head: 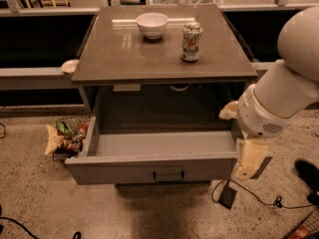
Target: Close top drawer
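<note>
— While the white arm (286, 91) reaches in from the right, where does the gripper sit against the top drawer?

— The gripper (250, 159) hangs pointing down at the drawer's front right corner. It is just beside the end of the front panel and in front of the right side wall. I cannot tell whether it touches the panel.

— Is it open, closed, or holding something?

— It is open and holding nothing. From this side it shows as a pale cream block below the arm's round wrist.

— And the top drawer itself?

— The top drawer (119, 169) is pulled well out of the grey cabinet (124, 54), towards the camera, directly under the cabinet's top. It is wide and grey, with a deep boxy inside and a flat front panel. A small dark bar handle (168, 175) sits at the panel's centre, left of the gripper and well apart from it.

— What stands around it?

— On the cabinet's top there is a white bowl (152, 25), and a drink can (191, 42) stands upright to its right, the two apart. On the floor near the drawer's left front corner lies a wire basket (62, 136) holding snack packets. Below the gripper a small dark box (228, 195) rests on the floor, with a cable (259, 199) running off to the right.
</note>
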`<state>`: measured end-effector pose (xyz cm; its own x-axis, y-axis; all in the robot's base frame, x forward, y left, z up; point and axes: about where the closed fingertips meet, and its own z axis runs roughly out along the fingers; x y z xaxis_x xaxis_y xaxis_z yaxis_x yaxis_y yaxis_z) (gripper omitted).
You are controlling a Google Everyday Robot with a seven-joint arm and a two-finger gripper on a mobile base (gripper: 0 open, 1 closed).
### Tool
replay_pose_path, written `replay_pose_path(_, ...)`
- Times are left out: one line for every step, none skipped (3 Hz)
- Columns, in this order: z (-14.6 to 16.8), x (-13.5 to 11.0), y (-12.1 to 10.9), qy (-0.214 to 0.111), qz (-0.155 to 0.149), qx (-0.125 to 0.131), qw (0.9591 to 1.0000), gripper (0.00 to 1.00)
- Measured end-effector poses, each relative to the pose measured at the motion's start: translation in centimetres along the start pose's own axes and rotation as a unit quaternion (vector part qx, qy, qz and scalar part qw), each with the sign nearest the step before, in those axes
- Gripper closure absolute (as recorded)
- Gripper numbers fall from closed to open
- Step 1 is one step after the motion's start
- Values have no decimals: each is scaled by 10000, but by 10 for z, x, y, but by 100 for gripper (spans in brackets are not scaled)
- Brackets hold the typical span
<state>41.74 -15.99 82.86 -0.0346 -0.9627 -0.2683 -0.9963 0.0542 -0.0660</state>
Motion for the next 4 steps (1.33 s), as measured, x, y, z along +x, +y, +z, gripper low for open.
replay_pose_path(28, -5, 7, -159, -85, -231, 9996, 37)
replay_pose_path(64, -4, 14, -182, -36, -501, 9986, 62)
replay_pose_path(103, 1, 23, -147, 51, -799, 9967, 84)
replay_pose_path(138, 9, 35, -100, 157, -1071, 9941, 100)
